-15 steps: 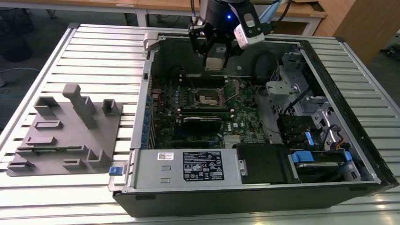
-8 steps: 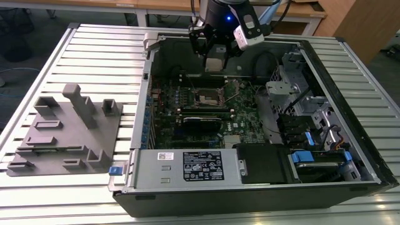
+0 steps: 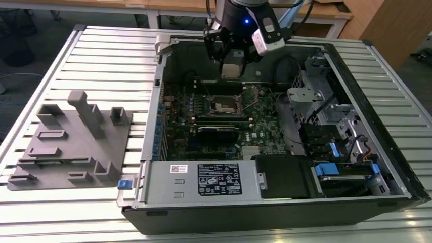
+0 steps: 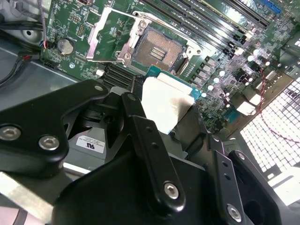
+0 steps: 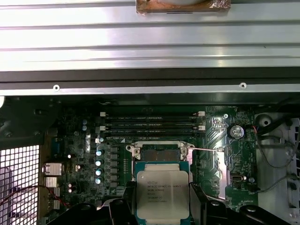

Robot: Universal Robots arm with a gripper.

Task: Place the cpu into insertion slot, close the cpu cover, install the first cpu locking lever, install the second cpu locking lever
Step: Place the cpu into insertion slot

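Over the far side of the open case (image 3: 405,188), at 12 o'clock in the exterior view, the gripper (image 3: 232,65) hangs with the cpu (image 5: 162,194) pinched by its edges between the two fingers (image 5: 125,206), its metal top facing the wrist cameras. Both wrist views show the chip held clear above the board (image 4: 75,18), not touching it.

As I judge it, the step in hand is the first one, placing the cpu: the chip is in the air and nothing is seated. The slot (image 3: 225,105) sits near the middle of the board, at about 6 o'clock from the gripper in the exterior view. It is bare and dark, and the cover (image 4: 97,40) stands swung open beside it, so the way in looks free.

Seating the chip calls, I think, for holding it squarely over the slot, edges parallel to the silver rim and level, then a gentle lowering with no sliding, since the contacts look delicate.

The arm (image 3: 236,15) comes in from 12 o'clock, wrist above the case's far wall, gripper pointing down into the case
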